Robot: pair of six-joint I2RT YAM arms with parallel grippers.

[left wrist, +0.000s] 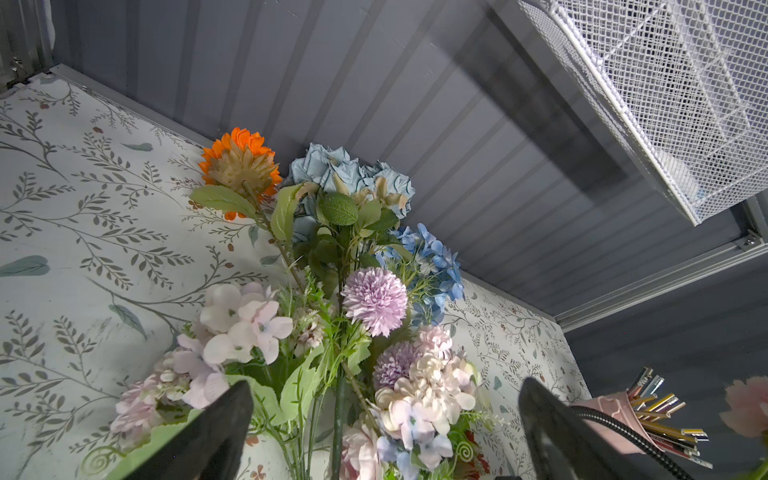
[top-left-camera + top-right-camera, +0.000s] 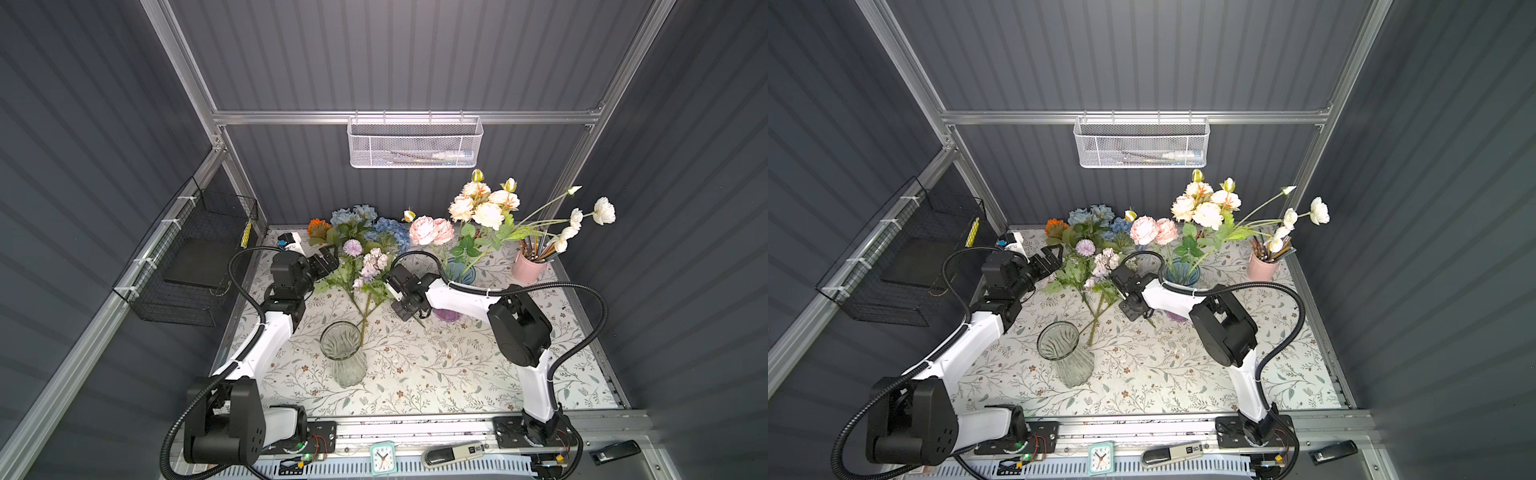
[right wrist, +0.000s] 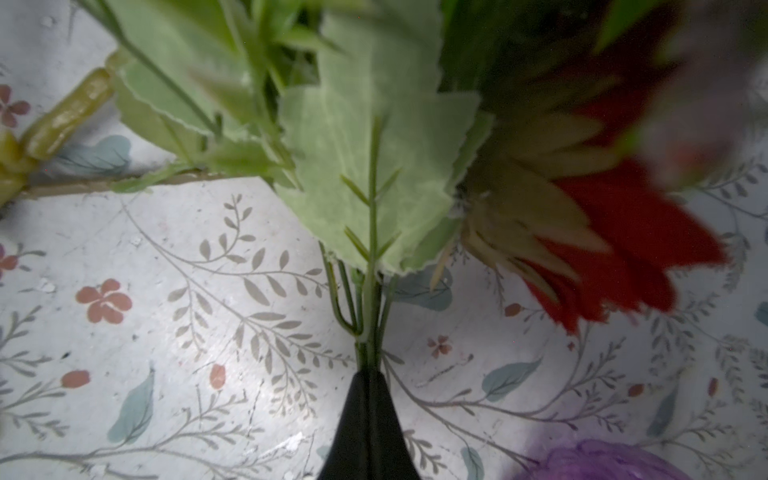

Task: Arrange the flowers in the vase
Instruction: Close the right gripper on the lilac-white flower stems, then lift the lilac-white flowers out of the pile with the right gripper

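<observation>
The clear ribbed glass vase (image 2: pixel 349 370) stands upright and empty. Behind it the flowers (image 2: pixel 365 270) lie in a heap, stems toward it: orange daisy (image 2: pixel 319 227), blue hydrangeas (image 2: pixel 388 233), lilac pompon (image 2: pixel 352 247), red daisy (image 3: pixel 623 232). The right gripper (image 3: pixel 368 374) pinches thin green stems (image 3: pixel 370 299). Peach, pink and white blooms (image 2: pixel 478 208) stand in a blue vase (image 2: pixel 463 270).

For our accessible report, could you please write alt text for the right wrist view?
The right gripper is shut on thin green stems over the floral tablecloth. Beyond it spread a serrated leaf and a blurred red daisy.
</observation>
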